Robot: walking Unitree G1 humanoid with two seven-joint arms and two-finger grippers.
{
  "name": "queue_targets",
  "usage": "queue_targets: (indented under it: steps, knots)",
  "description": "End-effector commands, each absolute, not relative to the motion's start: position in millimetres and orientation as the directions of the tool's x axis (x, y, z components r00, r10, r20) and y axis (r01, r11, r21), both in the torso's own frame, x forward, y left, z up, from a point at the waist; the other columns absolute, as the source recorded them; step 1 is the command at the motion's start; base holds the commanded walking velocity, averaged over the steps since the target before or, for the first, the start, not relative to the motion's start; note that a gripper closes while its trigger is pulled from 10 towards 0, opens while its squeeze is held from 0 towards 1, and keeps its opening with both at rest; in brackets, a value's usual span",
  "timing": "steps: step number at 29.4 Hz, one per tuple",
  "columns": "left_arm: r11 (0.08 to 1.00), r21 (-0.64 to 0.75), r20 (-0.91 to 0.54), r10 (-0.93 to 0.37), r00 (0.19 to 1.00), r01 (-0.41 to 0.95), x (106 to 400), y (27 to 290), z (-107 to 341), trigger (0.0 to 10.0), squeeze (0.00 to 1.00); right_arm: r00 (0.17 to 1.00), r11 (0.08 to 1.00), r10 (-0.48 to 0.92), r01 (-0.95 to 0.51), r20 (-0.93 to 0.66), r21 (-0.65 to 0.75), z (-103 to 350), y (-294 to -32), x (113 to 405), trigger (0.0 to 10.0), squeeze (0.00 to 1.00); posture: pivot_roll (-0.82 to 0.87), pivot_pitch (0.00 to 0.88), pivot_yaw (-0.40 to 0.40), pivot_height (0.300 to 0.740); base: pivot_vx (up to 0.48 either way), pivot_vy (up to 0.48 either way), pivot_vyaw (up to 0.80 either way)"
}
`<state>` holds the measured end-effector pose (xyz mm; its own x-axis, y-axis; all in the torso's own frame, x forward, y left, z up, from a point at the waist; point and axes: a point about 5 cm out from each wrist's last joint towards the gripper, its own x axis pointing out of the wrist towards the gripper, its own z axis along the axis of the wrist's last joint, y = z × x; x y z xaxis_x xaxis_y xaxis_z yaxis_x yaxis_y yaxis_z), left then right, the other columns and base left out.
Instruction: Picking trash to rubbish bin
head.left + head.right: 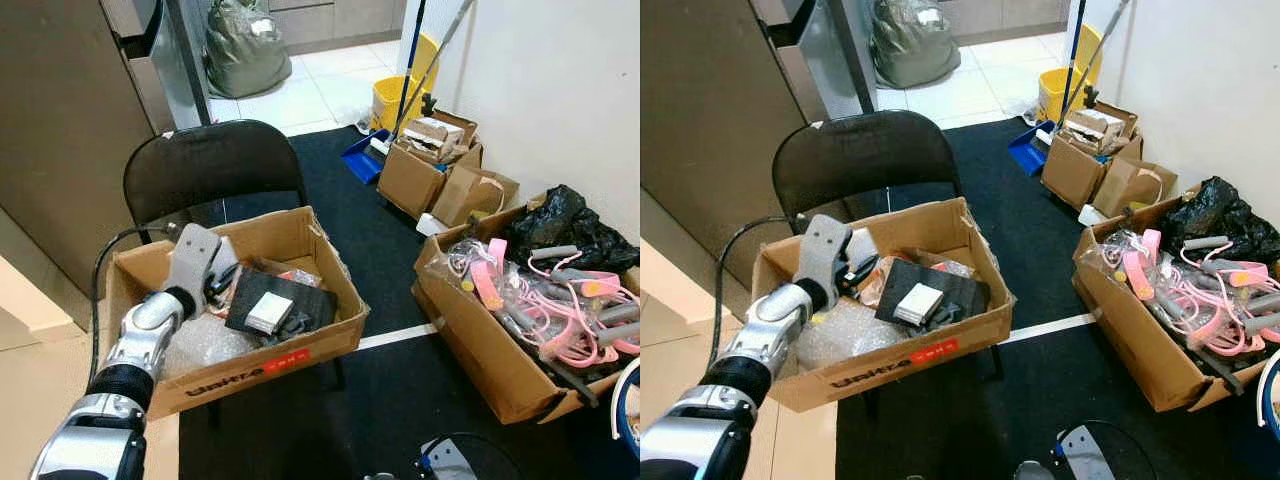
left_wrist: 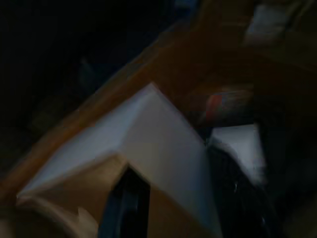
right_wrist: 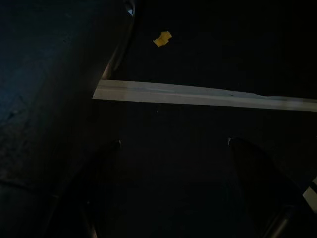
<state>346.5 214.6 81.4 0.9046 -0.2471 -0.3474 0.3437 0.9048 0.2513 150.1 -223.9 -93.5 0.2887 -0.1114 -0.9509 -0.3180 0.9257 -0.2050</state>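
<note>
A cardboard box [image 1: 262,372] rests on a black chair [image 1: 210,165]. It holds a black pouch [image 1: 300,300] with a small white carton [image 1: 268,312] on top, bubble wrap [image 1: 205,345] and a reddish wrapper [image 1: 300,276]. My left gripper [image 1: 224,278] is inside the box at its left side, next to a white piece [image 1: 226,250]. The dark, blurred left wrist view has a pale angular carton [image 2: 148,134] very close. My right gripper [image 3: 173,198] hangs open over dark carpet and a white tape line [image 3: 198,94]; a yellow scrap [image 3: 162,38] lies beyond the line.
A large open box of pink and grey cables [image 1: 560,300] and a black bag [image 1: 575,225] stand on the right. Smaller cardboard boxes [image 1: 430,165], a blue dustpan [image 1: 362,157] and a yellow mop bucket [image 1: 395,100] sit further back. A brown cabinet [image 1: 60,130] is at the left.
</note>
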Motion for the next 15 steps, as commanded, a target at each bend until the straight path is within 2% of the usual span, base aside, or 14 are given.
queue_targets:
  steps: [1, 2, 3, 4, 8, 11, 12, 13, 15]
  knots:
    - [0.895, 0.332, -0.561, -0.065, 0.825, 0.296, 329.9, 250.0, 57.7, 10.0, 0.00, 0.269, 0.926, -0.104, -0.325, -0.958, -0.192, -95.6, -221.8, 145.5, 10.0, 0.00, 0.06, 0.128, 0.093, 0.740, 0.000, 0.000, 0.00]
    - [0.871, 0.385, -0.590, -0.023, 0.807, 0.306, 326.7, 259.0, 56.5, 10.0, 0.00, 0.269, 0.926, -0.104, -0.325, -0.957, -0.192, -95.6, -221.7, 145.5, 10.0, 0.00, 0.06, 0.128, 0.093, 0.740, 0.000, 0.000, 0.00]
    - [0.753, 0.525, -0.623, 0.023, 0.782, 0.397, 323.1, 269.3, 57.4, 10.0, 0.00, 0.270, 0.926, -0.104, -0.324, -0.957, -0.192, -95.8, -221.8, 145.1, 10.0, 0.00, 0.05, 0.129, 0.090, 0.740, 0.000, 0.000, 0.00]
    - [0.680, 0.585, -0.639, 0.052, 0.767, 0.442, 321.2, 274.4, 57.6, 10.0, 0.00, 0.270, 0.927, -0.105, -0.323, -0.957, -0.192, -95.8, -221.9, 145.0, 10.0, 0.00, 0.05, 0.129, 0.090, 0.740, 0.000, 0.000, 0.00]
    - [0.616, 0.619, -0.628, 0.015, 0.778, 0.488, 322.8, 275.2, 63.5, 10.0, 0.00, 0.269, 0.927, -0.106, -0.321, -0.957, -0.193, -95.9, -222.3, 144.4, 10.0, 0.00, 0.05, 0.131, 0.095, 0.740, 0.000, 0.000, 0.00]
    - [0.639, 0.552, -0.612, -0.126, 0.780, 0.536, 325.5, 261.3, 66.5, 10.0, 0.00, 0.267, 0.927, -0.107, -0.321, -0.958, -0.193, -96.0, -222.9, 143.8, 10.0, 0.00, 0.05, 0.134, 0.092, 0.740, 0.000, 0.000, 0.00]
    - [0.625, 0.543, -0.614, -0.161, 0.773, 0.561, 325.7, 257.5, 66.6, 10.0, 0.60, 0.266, 0.927, -0.107, -0.321, -0.958, -0.192, -96.0, -222.9, 143.7, 10.0, 0.00, 0.05, 0.134, 0.092, 0.740, 0.000, 0.000, 0.00]
    - [0.600, 0.535, -0.621, -0.198, 0.759, 0.594, 325.7, 252.8, 66.4, 10.0, 1.00, 0.264, 0.927, -0.107, -0.321, -0.959, -0.192, -96.0, -223.3, 143.5, 10.0, 0.00, 0.05, 0.137, 0.092, 0.740, 0.000, 0.000, 0.00]
    - [0.597, 0.527, -0.623, -0.212, 0.753, 0.605, 325.7, 251.0, 66.3, 10.0, 1.00, 0.264, 0.927, -0.107, -0.321, -0.959, -0.192, -96.0, -223.4, 143.4, 10.0, 0.00, 0.05, 0.137, 0.092, 0.740, 0.000, 0.000, 0.00]
